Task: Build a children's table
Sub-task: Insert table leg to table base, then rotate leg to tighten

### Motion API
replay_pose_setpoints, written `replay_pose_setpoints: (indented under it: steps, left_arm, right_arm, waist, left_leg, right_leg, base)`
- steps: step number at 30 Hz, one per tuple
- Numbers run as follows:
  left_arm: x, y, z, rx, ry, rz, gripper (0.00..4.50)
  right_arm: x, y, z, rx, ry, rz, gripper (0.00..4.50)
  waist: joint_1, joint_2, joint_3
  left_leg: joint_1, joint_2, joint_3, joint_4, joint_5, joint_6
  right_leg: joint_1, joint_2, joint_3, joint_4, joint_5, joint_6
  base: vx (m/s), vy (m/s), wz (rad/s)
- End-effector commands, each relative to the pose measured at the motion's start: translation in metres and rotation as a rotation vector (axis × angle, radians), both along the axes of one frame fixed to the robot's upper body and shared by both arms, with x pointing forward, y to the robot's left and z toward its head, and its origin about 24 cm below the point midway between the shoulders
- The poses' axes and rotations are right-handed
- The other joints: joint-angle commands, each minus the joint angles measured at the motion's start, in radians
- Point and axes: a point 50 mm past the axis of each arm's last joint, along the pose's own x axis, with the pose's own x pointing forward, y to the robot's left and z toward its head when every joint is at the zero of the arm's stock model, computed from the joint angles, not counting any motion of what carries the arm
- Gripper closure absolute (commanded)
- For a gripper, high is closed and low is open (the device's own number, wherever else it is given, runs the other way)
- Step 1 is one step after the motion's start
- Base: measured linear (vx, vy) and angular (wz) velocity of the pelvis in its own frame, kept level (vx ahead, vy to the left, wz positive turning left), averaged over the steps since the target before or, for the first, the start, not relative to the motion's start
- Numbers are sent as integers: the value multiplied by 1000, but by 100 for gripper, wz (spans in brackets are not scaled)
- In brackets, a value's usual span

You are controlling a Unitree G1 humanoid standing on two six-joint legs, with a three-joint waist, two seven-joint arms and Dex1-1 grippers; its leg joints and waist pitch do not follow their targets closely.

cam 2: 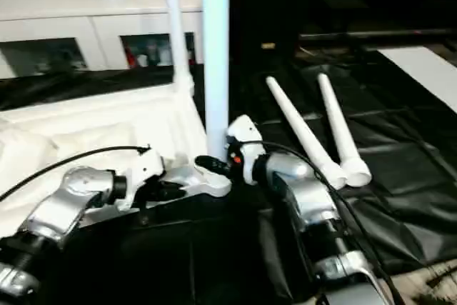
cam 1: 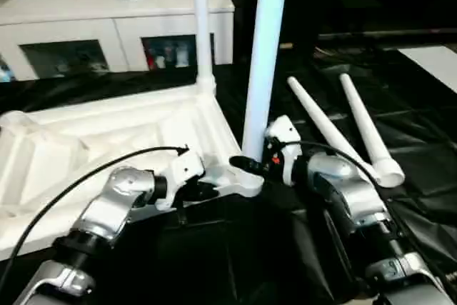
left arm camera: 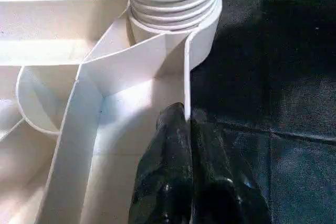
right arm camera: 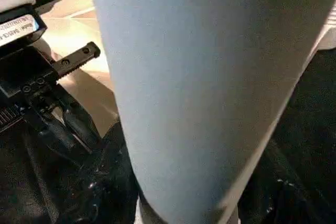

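"Where did the children's table sit?"

"The white tabletop point(cam 1: 107, 133) lay upside down on the black-sheeted table point(cam 1: 400, 141), one leg point(cam 1: 202, 26) upright in its far corner socket, a second leg point(cam 1: 263, 55) upright in the near corner socket point(left arm camera: 173, 40). Two loose legs point(cam 2: 314, 137) lay side by side on the sheet to the right."

"And the robot's grippers?"

"The left gripper point(left arm camera: 186, 129) was pinched on the tabletop's rim just beside that near socket. The right gripper point(cam 1: 246, 166) clasped the near leg low down, above its ribbed end."
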Motion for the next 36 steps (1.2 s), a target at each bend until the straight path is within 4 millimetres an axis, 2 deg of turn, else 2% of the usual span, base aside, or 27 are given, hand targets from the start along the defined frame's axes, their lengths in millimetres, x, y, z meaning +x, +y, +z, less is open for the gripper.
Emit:
replay_pose_setpoints:
  steps: [1,2,4,5,6,7,8,9,10,11,12,16,17,18,19,20,21,22,23,24,25,26,27,29,30,32,36]
  left_arm:
    - [-1,3,-2,7,-1,16,450]
    - [1,4,-3,20,-4,18,450]
    - [3,4,-4,25,-6,26,450]
    - [4,3,-4,24,-3,31,450]
    - [4,2,-4,18,1,32,450]
    - [5,0,-4,11,7,34,450]
    - [5,-6,-5,4,18,30,450]
    - [5,-8,-5,2,21,29,450]
    - [6,-14,-6,0,30,26,450]
    - [6,-19,-9,5,43,27,450]
    - [6,-22,-10,30,44,20,450]
    - [11,-22,-6,22,45,18,450]
    - [12,-20,-5,12,46,25,450]
    - [12,-17,-4,16,43,25,450]
    - [13,-12,-4,27,39,25,450]
    - [13,-11,-5,20,41,34,450]
    - [12,-9,-6,15,44,48,450]
    - [12,-7,-7,20,46,56,450]
    - [11,-7,-6,11,56,60,450]
    - [10,-7,-8,-15,68,69,450]
    - [10,-6,-8,-3,66,72,450]
    - [10,-5,-9,5,64,73,450]
    - [10,-6,-9,18,60,60,450]
    - [11,-10,-5,13,50,40,450]
    - [13,-9,-3,18,38,48,450]
    - [14,-8,-2,22,29,54,450]
    - [17,-9,3,4,11,44,450]
  right_arm:
    - [-26,-1,-52,-99,260,27,264]
    - [-29,-4,-57,-110,264,22,264]
    - [-30,-6,-59,-106,265,9,264]
    - [-30,-7,-59,-102,266,0,264]
    - [-29,-8,-59,-91,260,-11,264]
    - [-26,-9,-57,-81,246,-33,264]
    - [-23,-11,-54,-63,227,-58,264]
    - [-22,-12,-53,-58,220,-61,264]
    - [-19,-14,-50,-50,194,-65,264]
    - [-17,-16,-50,-51,189,-83,264]
    - [-15,-18,-48,-65,176,-101,264]
    - [-9,-12,-39,-32,154,-105,264]
    - [-8,-8,-38,-32,149,-98,264]
    - [-9,-6,-37,-41,139,-81,264]
    - [-10,-1,-37,-51,127,-58,264]
    - [-11,-1,-38,-50,129,-51,264]
    - [-12,-1,-39,-54,129,-36,264]
    - [-13,-1,-38,-61,123,-19,264]
    - [-14,-2,-37,-61,118,1,264]
    - [-13,-3,-35,-49,116,3,264]
    - [-12,-3,-33,-41,113,1,264]
    - [-12,-3,-33,-39,111,1,264]
    - [-9,-5,-28,-25,94,3,264]
    - [-4,-10,-18,25,78,-6,264]
    - [-4,-11,-18,23,75,-7,264]
    - [-4,-12,-18,18,73,-6,264]
    - [-7,-16,-22,7,79,5,264]
  waist:
    - [-3,-3,-18]
    - [-4,-4,-18]
    - [-7,12,-23]
    - [-11,6,-16]
    - [-10,15,-21]
    - [-11,16,-21]
    - [-11,31,-20]
    - [-18,29,-20]
    - [-15,63,-17]
    - [-22,67,-8]
    - [-30,56,-19]
    - [-44,59,0]
    - [-42,51,-15]
    - [-47,63,-7]
    - [-51,43,-5]
    - [-51,56,-6]
    - [-54,69,-4]
    - [-53,49,-5]
    - [-41,51,-3]
    - [-43,46,9]
    - [-52,36,2]
    - [-49,43,-3]
    - [-47,26,6]
    - [-46,36,-3]
    - [-42,46,1]
    - [-41,42,2]
    - [-34,37,1]
  left_leg:
    - [15,23,-21,-79,-541,-9]
    - [17,23,-22,-79,-546,-10]
    - [20,21,-24,-79,-569,-17]
    - [33,18,-22,-74,-609,-18]
    - [45,14,-23,-68,-626,-20]
    - [47,14,-23,-66,-628,-20]
    - [51,13,-26,-66,-639,-22]
    - [50,14,-25,-68,-654,-20]
    - [57,15,-31,-70,-682,-27]
    - [61,18,-33,-75,-714,-23]
    - [51,17,-35,-76,-709,-15]
    - [57,14,-36,-79,-741,-7]
    - [60,13,-38,-70,-720,-3]
    - [56,18,-41,-81,-758,-8]
    - [56,22,-43,-84,-779,-9]
    - [53,28,-52,-96,-821,-21]
    - [37,40,-54,-121,-880,-34]
    - [30,46,-55,-128,-886,-32]
    - [43,43,-45,-131,-895,-45]
    - [79,19,-35,-91,-842,-40]
    - [80,7,-32,-70,-776,-23]
    - [66,3,-33,-59,-679,-2]
    - [50,8,-38,-68,-649,9]
    - [49,23,-46,-84,-701,3]
    - [52,30,-47,-94,-752,-9]
    - [51,29,-47,-97,-767,-21]
    - [51,24,-43,-88,-717,-11]
  right_leg:
    - [5,-51,23,-110,-642,-63]
    - [5,-51,22,-110,-643,-64]
    - [9,-51,19,-113,-654,-62]
    - [-3,-48,14,-127,-702,-48]
    - [-6,-50,12,-132,-733,-40]
    - [-8,-50,12,-135,-741,-37]
    - [-8,-49,9,-137,-744,-36]
    - [-6,-45,5,-140,-728,-39]
    - [-7,-45,1,-137,-717,-46]
    - [-6,-41,-9,-140,-692,-54]
    - [15,-40,-19,-135,-653,-62]
    - [7,-48,-33,-152,-716,-42]
    - [16,-54,-43,-150,-724,-37]
    - [16,-51,-51,-156,-716,-32]
    - [18,-48,-59,-160,-713,-27]
    - [33,-50,-68,-144,-673,-29]
    - [51,-43,-61,-121,-585,-47]
    - [58,-45,-55,-103,-556,-57]
    - [41,-47,-43,-105,-579,-69]
    - [-5,-62,-42,-153,-712,-57]
    - [-4,-71,-46,-165,-757,-46]
    - [12,-82,-54,-180,-805,-24]
    - [24,-79,-66,-181,-801,-5]
    - [40,-75,-79,-160,-718,-13]
    - [34,-70,-72,-154,-677,-28]
    - [32,-74,-64,-148,-654,-50]
    - [30,-83,-61,-156,-697,-43]
  base:
    - [0,0,0]
    - [0,0,0]
    - [0,0,0]
    - [0,0,0]
    - [0,0,0]
    - [0,0,0]
    - [0,0,0]
    - [0,0,0]
    - [0,0,0]
    - [0,0,0]
    - [0,0,0]
    - [0,0,0]
    - [0,0,0]
    - [0,0,0]
    - [0,0,0]
    - [0,0,0]
    - [0,0,0]
    - [0,0,0]
    - [0,0,0]
    - [0,0,0]
    - [0,0,0]
    - [0,0,0]
    - [0,0,0]
    - [0,0,0]
    - [0,0,0]
    - [0,0,0]
    - [0,0,0]
